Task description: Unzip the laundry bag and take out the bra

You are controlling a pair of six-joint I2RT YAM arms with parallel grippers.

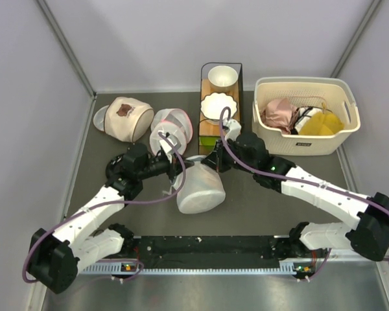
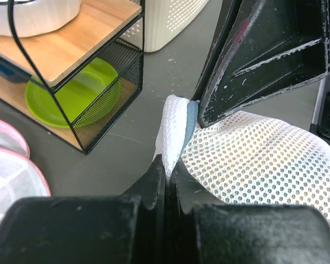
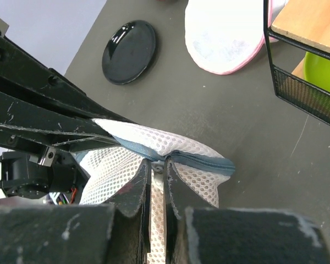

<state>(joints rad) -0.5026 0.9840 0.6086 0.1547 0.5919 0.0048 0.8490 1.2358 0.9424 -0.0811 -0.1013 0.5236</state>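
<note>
The laundry bag, round white mesh with grey zip trim, is held up off the table between both arms. My left gripper is shut on a fold of the bag's mesh edge, its fingertips pinching it. My right gripper is shut on the zipper pull at the grey zipper, which looks closed to the right of the pull. The left gripper's fingers show just left of it. The bra is hidden.
A black wire rack with bowls and a green plate stands behind the bag. A cream basket with pink and yellow garments is back right. Pink-trimmed mesh bags and a beige mesh bag lie back left. A black disc lies on the table.
</note>
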